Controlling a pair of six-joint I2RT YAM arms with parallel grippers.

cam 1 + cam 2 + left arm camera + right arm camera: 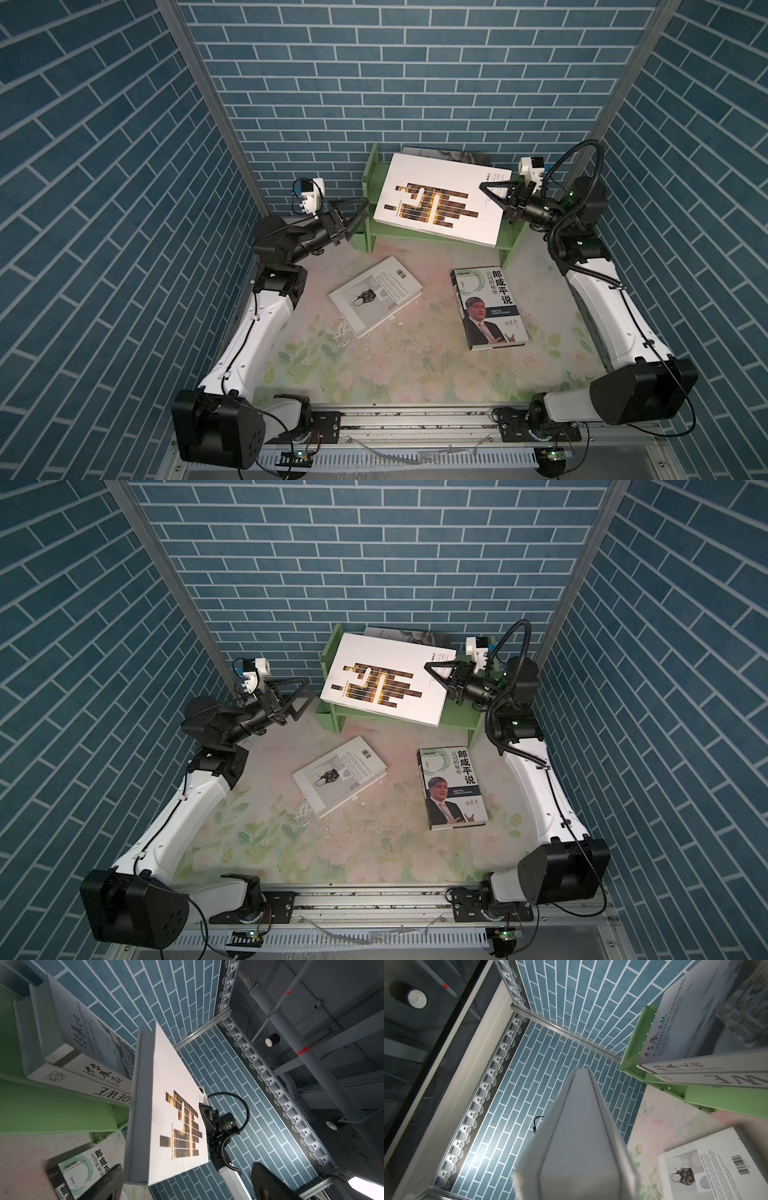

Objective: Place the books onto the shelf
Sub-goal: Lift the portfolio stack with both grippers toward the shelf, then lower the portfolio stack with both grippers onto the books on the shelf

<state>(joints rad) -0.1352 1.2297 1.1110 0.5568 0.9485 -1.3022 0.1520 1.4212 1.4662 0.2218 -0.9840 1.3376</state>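
Spines of shelved books [99, 1076] show only from the wrists; overhead, the white book [436, 199] clamped in the right end effector [494, 197] hides them; left end effector [358, 212] gapes empty.

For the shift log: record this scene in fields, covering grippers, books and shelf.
left gripper: open, empty, by left end of shelf
right gripper: shut on white book, held tilted above shelf
on shelf: Heritage book atop LOEWE book
on table: handbag book, portrait book, both flat
not yet shelved: three books
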